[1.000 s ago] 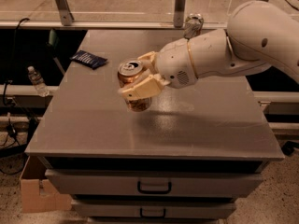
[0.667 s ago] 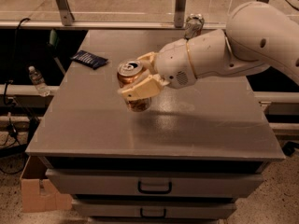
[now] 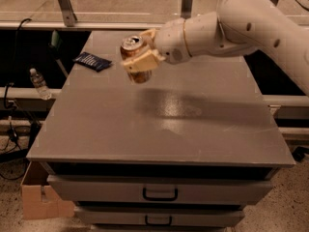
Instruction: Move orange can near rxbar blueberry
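My gripper [image 3: 140, 57] is shut on the orange can [image 3: 134, 58], an orange-brown can with a silver top. It holds the can upright, lifted off the grey table [image 3: 159, 124], over the far left part. The rxbar blueberry [image 3: 92, 61], a flat dark navy wrapper, lies on the table's far left corner, to the left of the can and a short gap away. My white arm [image 3: 231, 25] reaches in from the upper right.
The table is a drawer cabinet with handles [image 3: 160, 193] in front. A clear water bottle [image 3: 38, 83] stands off the table at the left. A cardboard box [image 3: 41, 199] sits on the floor at lower left. A metal rail runs behind.
My gripper has carried the orange can up and toward the far side of the table, closer to the rxbar blueberry. The second can at the back is now hidden by my arm.
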Controlling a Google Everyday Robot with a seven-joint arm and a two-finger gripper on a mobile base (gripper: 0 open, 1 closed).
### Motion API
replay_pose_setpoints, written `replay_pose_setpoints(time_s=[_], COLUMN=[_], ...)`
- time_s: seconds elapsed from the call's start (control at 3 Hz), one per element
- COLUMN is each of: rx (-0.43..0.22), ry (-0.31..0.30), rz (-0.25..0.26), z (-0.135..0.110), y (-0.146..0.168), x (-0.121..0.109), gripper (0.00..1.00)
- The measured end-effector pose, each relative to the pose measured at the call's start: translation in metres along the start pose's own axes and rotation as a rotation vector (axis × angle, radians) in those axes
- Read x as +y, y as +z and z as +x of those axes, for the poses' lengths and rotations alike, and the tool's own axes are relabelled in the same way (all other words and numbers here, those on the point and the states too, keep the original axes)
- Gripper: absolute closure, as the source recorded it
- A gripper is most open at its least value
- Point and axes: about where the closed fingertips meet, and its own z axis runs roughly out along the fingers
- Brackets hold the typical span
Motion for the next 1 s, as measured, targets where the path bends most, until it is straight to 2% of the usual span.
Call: replay_pose_setpoints(time_s=[0.33, 0.67, 1.0], rx=[-0.027, -0.049, -0.061], ry=[-0.037, -0.039, -0.005], rz=[0.051, 0.075, 0.074], z=[-0.01, -0.016, -0.011], y=[0.016, 0.047, 0.078], x=[-0.057, -0.1, -0.122], gripper=[1.0, 1.0, 1.0])
